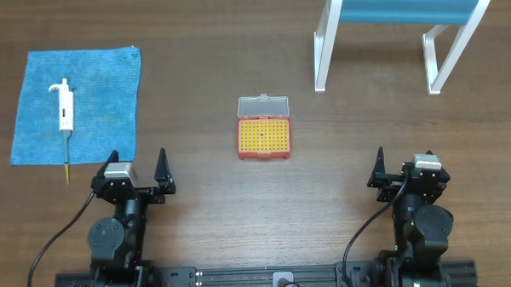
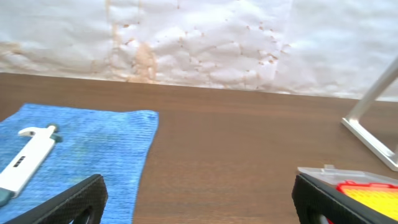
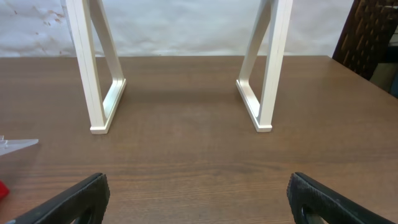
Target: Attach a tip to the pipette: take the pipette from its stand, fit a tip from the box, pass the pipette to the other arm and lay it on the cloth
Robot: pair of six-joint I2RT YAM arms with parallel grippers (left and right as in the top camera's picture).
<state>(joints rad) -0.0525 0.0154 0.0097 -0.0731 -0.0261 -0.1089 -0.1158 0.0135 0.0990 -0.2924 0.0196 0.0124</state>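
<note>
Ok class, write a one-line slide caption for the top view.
Pipette with tip on blue cloth; tip box open mid-table; left gripper and right gripper open.

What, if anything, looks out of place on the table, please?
Only a small thing: the pipette lies on the cloth, but its yellow tip pokes out past the cloth's edge. Nothing else stands out.

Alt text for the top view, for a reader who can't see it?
A white pipette with a yellow tip lies on a blue cloth at upper left. An open tip box sits in the middle and the pipette stand upper right; the left gripper and right gripper are open near the arms' bases.
</note>
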